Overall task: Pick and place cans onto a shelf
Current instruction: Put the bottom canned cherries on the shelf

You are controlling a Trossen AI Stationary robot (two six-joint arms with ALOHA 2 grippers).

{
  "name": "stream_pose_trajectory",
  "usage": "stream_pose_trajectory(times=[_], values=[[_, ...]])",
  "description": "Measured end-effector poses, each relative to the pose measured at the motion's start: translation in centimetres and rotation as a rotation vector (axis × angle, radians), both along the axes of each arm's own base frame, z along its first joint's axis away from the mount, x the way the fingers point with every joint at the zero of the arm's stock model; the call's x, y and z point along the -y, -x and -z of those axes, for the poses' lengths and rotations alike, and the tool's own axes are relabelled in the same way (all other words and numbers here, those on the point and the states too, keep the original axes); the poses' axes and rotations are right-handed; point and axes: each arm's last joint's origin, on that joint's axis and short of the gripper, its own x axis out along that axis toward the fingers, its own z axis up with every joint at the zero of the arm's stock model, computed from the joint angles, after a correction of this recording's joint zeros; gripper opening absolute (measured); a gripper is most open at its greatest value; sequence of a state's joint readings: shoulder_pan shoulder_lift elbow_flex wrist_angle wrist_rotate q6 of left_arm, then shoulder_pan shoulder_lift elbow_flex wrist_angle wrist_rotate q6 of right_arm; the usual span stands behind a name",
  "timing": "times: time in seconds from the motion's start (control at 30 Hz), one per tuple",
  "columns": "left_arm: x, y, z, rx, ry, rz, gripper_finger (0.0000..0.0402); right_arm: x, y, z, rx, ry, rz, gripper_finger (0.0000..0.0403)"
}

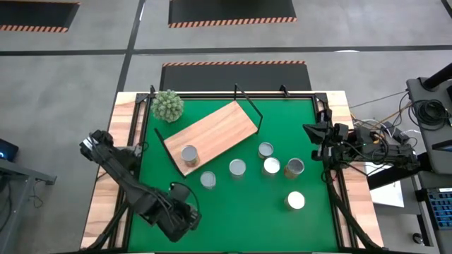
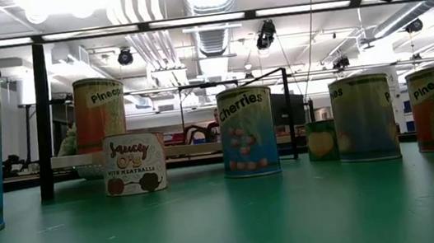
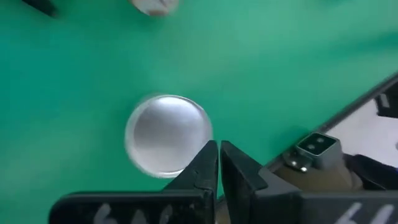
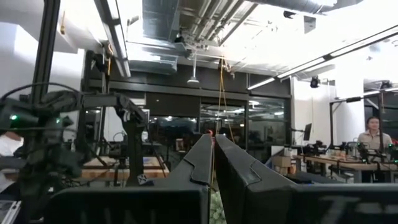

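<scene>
Green mat [image 1: 282, 127], both grippers' jaws closed, empty

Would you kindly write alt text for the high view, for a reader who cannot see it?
One can stands on the wooden shelf lying on a green mat; seven more cans stand on the mat. The left gripper is over the front left of the mat and the right gripper is at the right edge.

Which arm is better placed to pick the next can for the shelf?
Left, probably: the left gripper, shut, looks down on a can. The right gripper, shut, faces out into the room at the table's right edge.
</scene>
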State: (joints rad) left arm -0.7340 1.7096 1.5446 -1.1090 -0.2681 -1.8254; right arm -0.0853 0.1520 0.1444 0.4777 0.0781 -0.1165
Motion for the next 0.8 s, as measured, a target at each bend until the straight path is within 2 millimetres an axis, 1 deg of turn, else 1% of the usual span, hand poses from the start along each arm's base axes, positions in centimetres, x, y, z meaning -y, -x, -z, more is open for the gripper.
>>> stream_pose_trajectory(times=[0.1,0.23,0.3,0.43,0.53,0.63,0.73,0.8], values=[[0.0,-0.5,1.3,-0.015,0.064,0.01,0.0016,0.0,0.0,0.0,-0.001,0.003,0.002,0.0009],[-0.4,-0.6,2.3,-0.102,0.13,0.022,0.0061,0.0,0.0,0.0,-0.002,0.012,0.006,0.0009],[-0.4,-0.5,2.5,-0.115,0.141,0.007,0.0093,0.0,0.0,0.0,-0.004,0.018,0.01,0.0009],[-0.4,-0.5,2.5,-0.118,0.147,0.002,0.0169,0.0,0.0,0.0,-0.005,0.035,0.019,0.0009],[-0.5,-0.6,2.3,-0.1,0.126,-0.013,0.023,0.0,0.0,-0.1,0.001,0.038,0.021,0.0009],[-0.7,-0.4,2.4,-0.111,0.099,-0.038,0.0285,0.0,0.0,-0.1,0.003,0.045,0.025,0.0009],[-0.8,-0.3,2.7,-0.117,0.092,-0.048,0.0326,0.0,0.0,-0.1,0.001,0.058,0.032,0.0009],[-0.9,-0.3,2.9,-0.123,0.086,-0.05,0.0344,0.0,0.0,-0.1,0.0,0.062,0.034,0.0009]])
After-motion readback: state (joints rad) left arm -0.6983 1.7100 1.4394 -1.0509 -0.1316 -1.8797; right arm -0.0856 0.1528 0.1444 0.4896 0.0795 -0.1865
